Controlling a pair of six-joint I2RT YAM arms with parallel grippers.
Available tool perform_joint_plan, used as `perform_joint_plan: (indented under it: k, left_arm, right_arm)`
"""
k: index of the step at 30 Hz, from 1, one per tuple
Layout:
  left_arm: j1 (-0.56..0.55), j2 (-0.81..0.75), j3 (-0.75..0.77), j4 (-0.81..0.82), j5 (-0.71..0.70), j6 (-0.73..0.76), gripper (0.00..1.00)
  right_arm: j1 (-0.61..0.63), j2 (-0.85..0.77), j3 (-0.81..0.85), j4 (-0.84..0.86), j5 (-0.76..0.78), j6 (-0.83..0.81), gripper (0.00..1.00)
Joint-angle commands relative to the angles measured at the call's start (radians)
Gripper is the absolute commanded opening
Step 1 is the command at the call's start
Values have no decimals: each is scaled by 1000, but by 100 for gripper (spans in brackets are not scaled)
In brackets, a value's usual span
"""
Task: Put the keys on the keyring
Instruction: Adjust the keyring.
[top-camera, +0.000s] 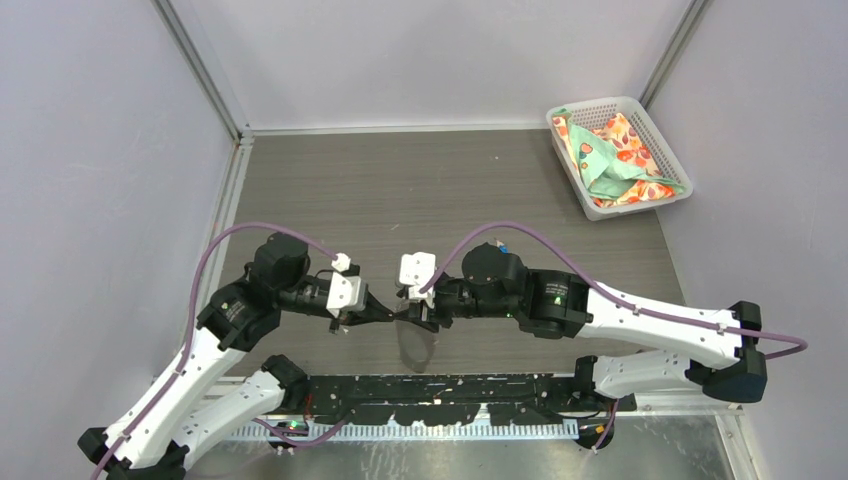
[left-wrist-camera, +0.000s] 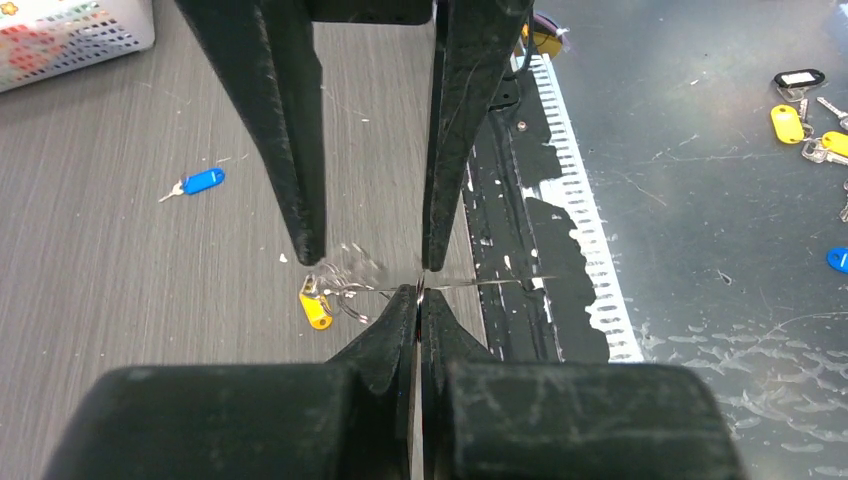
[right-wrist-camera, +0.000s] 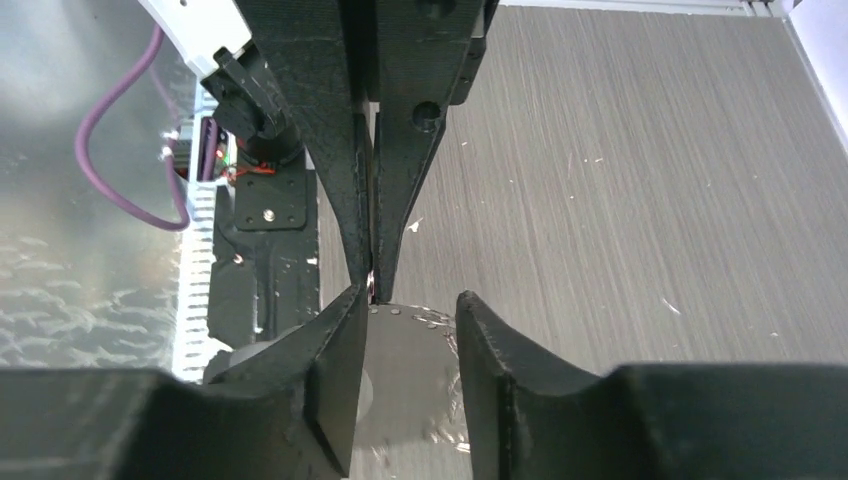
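My left gripper (top-camera: 388, 313) (left-wrist-camera: 420, 293) is shut on the keyring (left-wrist-camera: 500, 283), a thin grey line running sideways from its tips. In the right wrist view the keyring (right-wrist-camera: 415, 365) hangs as a blurred grey loop below the left gripper's tips (right-wrist-camera: 375, 285). My right gripper (top-camera: 420, 318) (right-wrist-camera: 412, 293) (left-wrist-camera: 371, 264) faces it tip to tip, open, its fingers either side of the loop. A yellow-headed key (left-wrist-camera: 317, 311) dangles among thin wire rings just left of the left tips. The blue-headed key (left-wrist-camera: 203, 181) (top-camera: 502, 248) lies flat on the table behind the right arm.
A white basket (top-camera: 600, 105) (left-wrist-camera: 60, 40) holding patterned cloth stands at the back right corner. Several spare keys (left-wrist-camera: 800, 120) with coloured tags lie on the metal sheet beyond the table's near edge. The black base rail (top-camera: 450, 390) runs along that edge under the grippers.
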Motion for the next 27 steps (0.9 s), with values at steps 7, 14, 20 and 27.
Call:
perform_joint_plan:
  k: [7,14,20,27]
  left_arm:
    - [-3,-5,32,52,8,-29,0]
    - [-3,-4,35,53,3,-27,0]
    - [-3,-1,41,51,5,-22,0]
    - [-3,1,41,59,6,-17,0]
  right_arm:
    - [5,28,46,12,-34,17,20]
    - [6,1,14,41,-42,42,20]
    - [5,-36,-16,56,-55,34,33]
    - [6,-53,-7,12,-88,25,38]
